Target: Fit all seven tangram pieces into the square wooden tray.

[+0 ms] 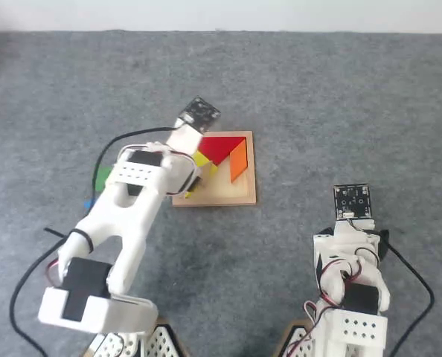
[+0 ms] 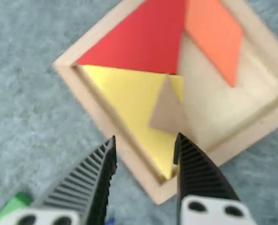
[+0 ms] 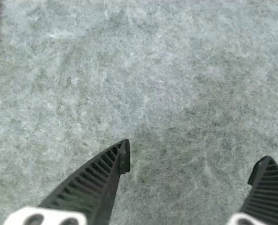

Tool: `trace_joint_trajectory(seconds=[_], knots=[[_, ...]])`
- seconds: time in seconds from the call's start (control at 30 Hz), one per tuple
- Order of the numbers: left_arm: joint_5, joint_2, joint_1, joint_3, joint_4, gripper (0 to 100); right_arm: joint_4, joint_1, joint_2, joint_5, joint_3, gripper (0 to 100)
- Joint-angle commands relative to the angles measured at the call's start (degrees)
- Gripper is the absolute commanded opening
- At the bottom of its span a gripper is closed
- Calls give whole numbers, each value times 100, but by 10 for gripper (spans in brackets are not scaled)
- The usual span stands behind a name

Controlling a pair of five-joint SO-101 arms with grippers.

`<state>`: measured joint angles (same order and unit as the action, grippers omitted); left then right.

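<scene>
Starting nearest us, our right gripper (image 3: pixel 195 152) hangs with jaws apart over the grey mat (image 3: pixel 129 70). Farther out, our left gripper (image 2: pixel 145 139), also spread, hovers above a corner of the wooden tray (image 2: pixel 101 112), which holds the yellow triangle (image 2: pixel 129 103), red triangle (image 2: pixel 143 42) and orange parallelogram (image 2: pixel 214 37).

The tray (image 1: pixel 232 195) sits mid-frame on the worktop (image 1: pixel 340 89). In its upper half lie a triangle (image 1: pixel 218 149), a parallelogram (image 1: pixel 238 161) right of it, and another triangle (image 1: pixel 202 159) left. A loose piece (image 1: pixel 102 177) lies farther left.

Pale smooth wooden tray (image 2: pixel 129 161) rests on fuzzy grey felt (image 3: pixel 176 70).
</scene>
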<state>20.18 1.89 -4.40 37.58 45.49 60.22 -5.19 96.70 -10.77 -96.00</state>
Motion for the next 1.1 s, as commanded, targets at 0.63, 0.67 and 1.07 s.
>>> trace_joint_trajectory(seconds=[0.63,0.67,1.07], knots=[[-202,202,79,-136,-387,192,57,-22,92,-62,-79,402],[-193,202,79,-127,-387,192,57,-22,92,-62,-79,402],[-229,-281,-273,-330,-396,191,57,-22,92,-62,-79,402]])
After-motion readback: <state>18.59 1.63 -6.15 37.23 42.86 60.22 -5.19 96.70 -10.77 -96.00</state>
